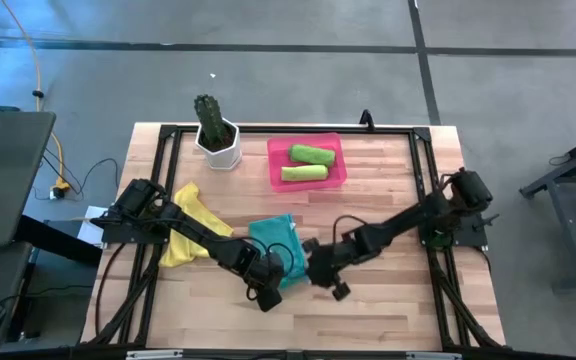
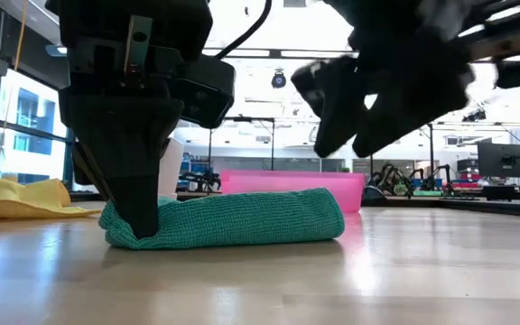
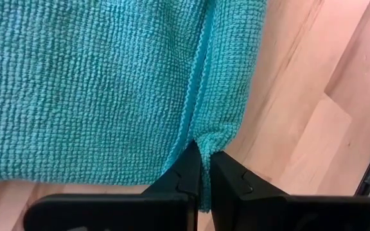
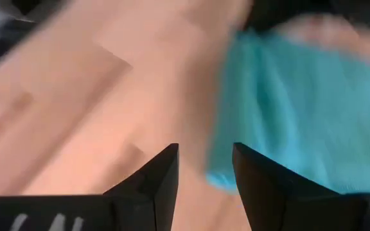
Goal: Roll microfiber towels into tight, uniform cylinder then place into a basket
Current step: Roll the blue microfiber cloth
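The teal towel (image 1: 273,240) lies on the table folded, not yet rolled. My left gripper (image 3: 202,168) is shut on its near end and comes down on it (image 2: 139,212) in the low view. My right gripper (image 4: 204,160) is open with nothing between its fingers; it hangs above the towel's other end (image 2: 359,104). A yellow towel (image 1: 188,230) lies spread at the left. Two rolled lime green towels (image 1: 308,163) lie in the pink basket (image 1: 274,170) at the far side. My left gripper pinches the teal towel's hemmed edge (image 3: 199,138) at a corner of its near end, between its two fingertips (image 3: 185,170). The fingers come from above, slanting steeply down. The towel rests on the table, slack.
A white pot with a green cactus (image 1: 216,135) stands at the far left, next to the basket. A black frame (image 1: 168,130) runs around the table's edges. Bare wood (image 1: 388,310) shows on the near right of the table.
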Controlling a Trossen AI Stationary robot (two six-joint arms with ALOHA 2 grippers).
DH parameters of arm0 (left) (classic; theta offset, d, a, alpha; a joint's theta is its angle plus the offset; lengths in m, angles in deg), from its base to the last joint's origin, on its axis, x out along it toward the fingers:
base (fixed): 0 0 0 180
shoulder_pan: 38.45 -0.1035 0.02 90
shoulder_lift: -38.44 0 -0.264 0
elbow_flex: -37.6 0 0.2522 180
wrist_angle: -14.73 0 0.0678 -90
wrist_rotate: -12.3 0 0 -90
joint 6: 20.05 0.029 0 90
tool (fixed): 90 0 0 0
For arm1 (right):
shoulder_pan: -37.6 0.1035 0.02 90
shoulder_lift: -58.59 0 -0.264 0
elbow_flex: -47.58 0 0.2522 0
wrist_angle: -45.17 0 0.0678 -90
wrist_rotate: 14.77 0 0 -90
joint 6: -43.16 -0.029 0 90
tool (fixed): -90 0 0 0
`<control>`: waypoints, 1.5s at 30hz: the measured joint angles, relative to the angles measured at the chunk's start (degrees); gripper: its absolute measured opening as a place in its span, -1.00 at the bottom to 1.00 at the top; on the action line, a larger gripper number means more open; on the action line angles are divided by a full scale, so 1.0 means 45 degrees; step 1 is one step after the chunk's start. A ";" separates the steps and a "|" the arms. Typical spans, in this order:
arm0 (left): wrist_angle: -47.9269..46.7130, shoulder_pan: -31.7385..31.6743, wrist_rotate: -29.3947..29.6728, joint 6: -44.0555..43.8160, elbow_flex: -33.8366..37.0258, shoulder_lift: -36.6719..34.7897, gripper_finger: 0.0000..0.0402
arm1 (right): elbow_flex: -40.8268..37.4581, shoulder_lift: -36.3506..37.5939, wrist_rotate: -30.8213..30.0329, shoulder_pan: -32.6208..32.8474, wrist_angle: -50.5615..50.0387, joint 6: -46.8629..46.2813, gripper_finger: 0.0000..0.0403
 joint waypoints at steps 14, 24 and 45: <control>0.0000 -0.0100 -0.0146 -0.0123 0.0000 0.0015 -0.96 | -0.0724 -0.1401 -0.1629 0.0818 0.3478 -0.0024 -0.30; 0.0110 -0.0102 -0.0141 -0.0207 0.0003 0.0024 -0.96 | -0.0722 -0.2012 -0.2634 0.0263 0.3528 0.0010 -0.30; 0.0199 -0.0139 -0.0532 0.1629 0.0010 -0.0012 -0.84 | -0.0637 -0.2802 -0.2411 0.0039 0.3134 -0.2641 -0.87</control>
